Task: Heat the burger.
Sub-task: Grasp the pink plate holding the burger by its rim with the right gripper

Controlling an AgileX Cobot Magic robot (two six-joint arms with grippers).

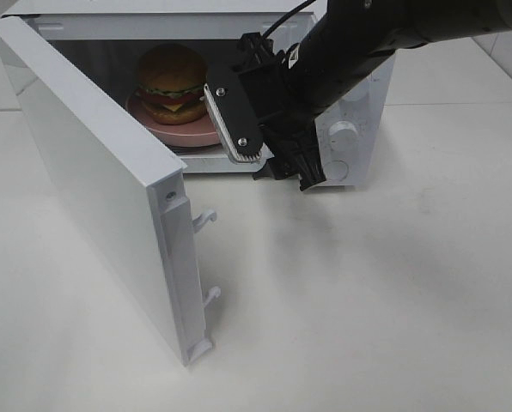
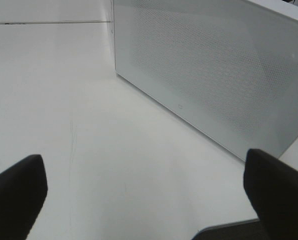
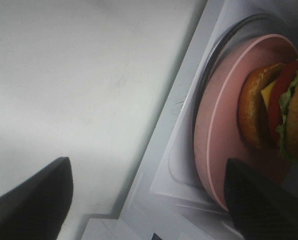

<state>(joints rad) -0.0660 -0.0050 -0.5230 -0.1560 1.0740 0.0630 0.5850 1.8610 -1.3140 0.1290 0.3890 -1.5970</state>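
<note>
Located burger point(image 1: 172, 81) inside microwave point(image 1: 363, 112), near the front of the cavity, seated on pink plate point(image 1: 187, 133); door point(image 1: 93, 163) swung wide off the microwave's front. Judged light and soft: a loose stack of bun, lettuce, tomato, cheese and patty, likely to shear or topple if pinched from the side; glossy bun probably slick. Better taken by the plate's rim, stiff and raised, on the side facing the microwave's mouth. Probably no need to touch either, with heating now resting on the door and the knobs point(image 1: 343, 135). Saw right gripper point(image 1: 277, 167) just outside the microwave's mouth, fingers spread wide, nothing between them, apart from plate and burger. Saw left gripper point(image 2: 145, 200) likewise spread and empty, well above table point(image 2: 64, 110) on the outer side of the microwave's door; absent from the high view. Could not see the plate's near-right edge, masked by the right gripper in the high view; burger cut off at the frame edge in the right wrist view. Could not read the knobs on the microwave's front panel, one partly masked. Could not tell whether plate sits centred on turntable point(image 3: 229, 37) inside the microwave.
</note>
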